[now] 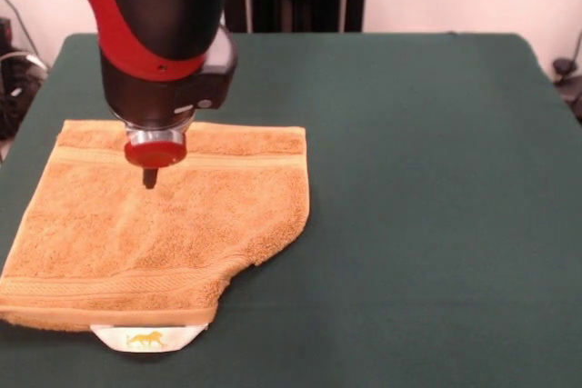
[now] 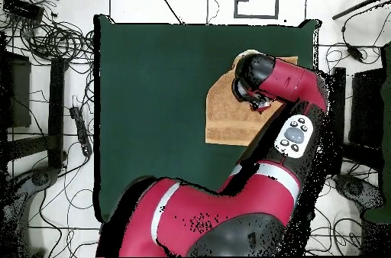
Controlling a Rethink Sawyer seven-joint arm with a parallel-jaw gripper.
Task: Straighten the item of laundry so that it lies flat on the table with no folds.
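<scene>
Where folded, terry towel (image 1: pixel 173 224) (orange-tan) tapers.

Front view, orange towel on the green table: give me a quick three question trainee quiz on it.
1. True or false: the towel lies fully flat, a clean rectangle.
2. Where is the white tag? A) at the near edge B) at the far edge C) under the claw
3. Fill in: the claw is over the towel's ____ stripe band.

Key:
1. False; the near right corner is drawn in, leaving a curved edge.
2. A
3. Far; whether it touches the cloth cannot be told.
</scene>
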